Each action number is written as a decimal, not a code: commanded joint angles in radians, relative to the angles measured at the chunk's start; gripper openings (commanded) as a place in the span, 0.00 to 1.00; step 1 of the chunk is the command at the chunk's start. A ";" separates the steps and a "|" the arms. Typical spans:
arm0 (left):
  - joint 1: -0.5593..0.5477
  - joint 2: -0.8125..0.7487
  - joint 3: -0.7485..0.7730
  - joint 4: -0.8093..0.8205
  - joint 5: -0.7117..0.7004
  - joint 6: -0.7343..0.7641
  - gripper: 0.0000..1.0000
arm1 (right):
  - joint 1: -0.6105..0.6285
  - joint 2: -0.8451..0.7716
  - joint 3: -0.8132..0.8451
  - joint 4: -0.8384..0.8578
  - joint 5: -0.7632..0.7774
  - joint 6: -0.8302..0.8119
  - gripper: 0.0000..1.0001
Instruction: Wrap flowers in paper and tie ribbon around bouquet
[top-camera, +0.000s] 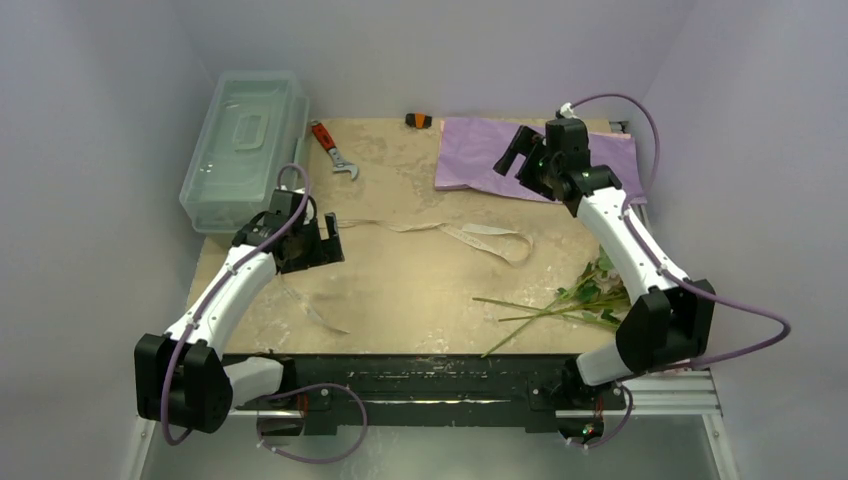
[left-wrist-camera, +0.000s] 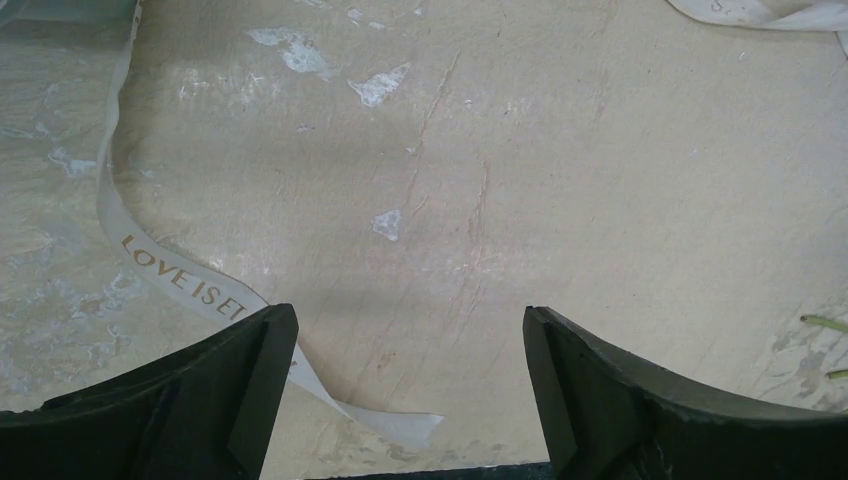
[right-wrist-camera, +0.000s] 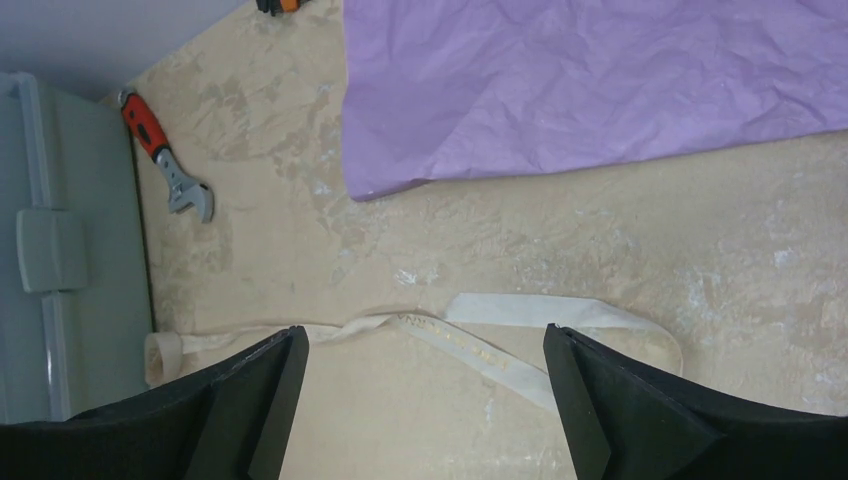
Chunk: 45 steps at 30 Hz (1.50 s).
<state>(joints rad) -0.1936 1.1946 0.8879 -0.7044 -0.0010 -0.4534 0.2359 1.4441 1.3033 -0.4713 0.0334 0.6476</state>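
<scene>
Flowers (top-camera: 570, 305) lie loose on the bench (top-camera: 400, 290) at its near right, beside the right arm's base, stems pointing left. They are unwrapped and well apart from the paper (top-camera: 470, 155), which is spread flat, lilac face up, at the far right. The ribbon (top-camera: 480, 232) trails across the middle in slack loops, tied round nothing.

I judge the task to be at its first step, with no wrapping begun. The right end effector (top-camera: 522, 158) hangs over the paper's near edge with its jaws wide apart and empty. The left end effector (top-camera: 325, 240) is also spread and empty, above bare bench just beside a ribbon end (left-wrist-camera: 180, 280).

The next move probably calls for bringing flowers and paper together — either pinching the thin sheet at an edge or carrying the stems onto it.

Counted:
- one paper sheet
- one ribbon
- one bunch of flowers — stems too tangled to number
- one clear lidded box (top-camera: 245, 145)
- one orange-handled wrench (top-camera: 333, 148)
- one small black-and-orange object (top-camera: 418, 120)
</scene>
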 joint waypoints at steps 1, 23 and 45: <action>-0.008 -0.037 -0.017 0.047 -0.004 -0.012 0.89 | 0.007 0.075 0.142 -0.084 0.019 -0.014 0.99; -0.007 -0.054 -0.019 0.057 0.004 -0.011 0.89 | 0.082 0.755 0.972 -0.533 0.217 -0.076 0.99; -0.007 0.001 -0.015 0.035 -0.082 -0.038 0.88 | 0.244 1.005 1.089 -0.354 0.362 -0.323 0.99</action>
<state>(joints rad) -0.1978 1.1877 0.8692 -0.6750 -0.0605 -0.4744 0.4995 2.4260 2.3589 -0.8448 0.3264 0.3874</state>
